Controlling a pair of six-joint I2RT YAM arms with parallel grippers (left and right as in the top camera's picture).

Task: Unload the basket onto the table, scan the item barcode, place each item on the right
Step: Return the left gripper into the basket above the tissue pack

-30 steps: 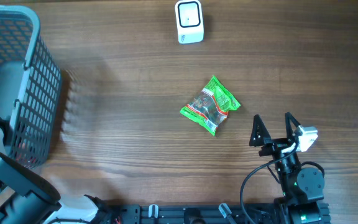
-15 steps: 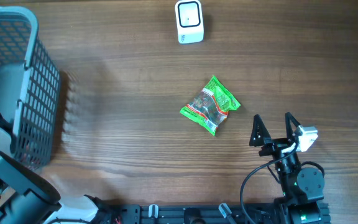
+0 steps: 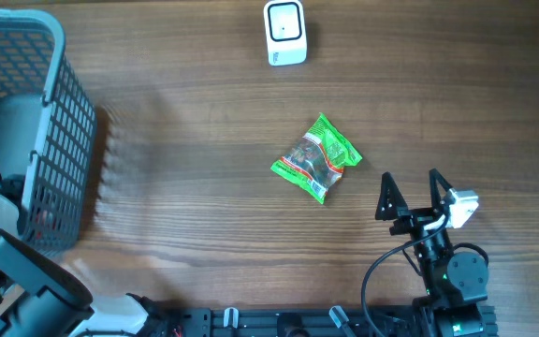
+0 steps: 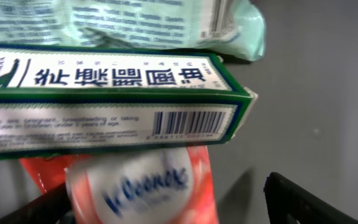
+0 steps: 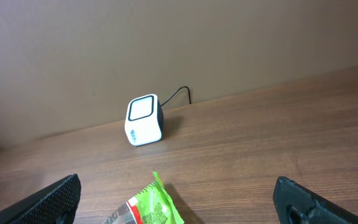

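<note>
My left gripper (image 4: 166, 210) is down inside the grey basket (image 3: 59, 140) and stands open. A red and white Kleenex tissue pack (image 4: 145, 186) lies between its fingers, with a gap to the right finger (image 4: 303, 199). Above the pack lies a green and white box (image 4: 104, 99) with its barcode (image 4: 188, 122) facing up. A pale green packet (image 4: 166, 22) lies beyond it. The white scanner (image 3: 285, 33) (image 5: 144, 119) stands at the table's far edge. My right gripper (image 3: 411, 180) rests open at the near right, holding nothing.
A bright green snack packet (image 3: 317, 158) (image 5: 148, 208) lies mid-table, just left of and beyond my right gripper. The scanner's cable runs off behind it. The basket fills the far left corner, with the left arm's body (image 3: 17, 281) in front of it.
The basket has shifted slightly on the table. The right arm, the snack packet and the scanner have not moved.
</note>
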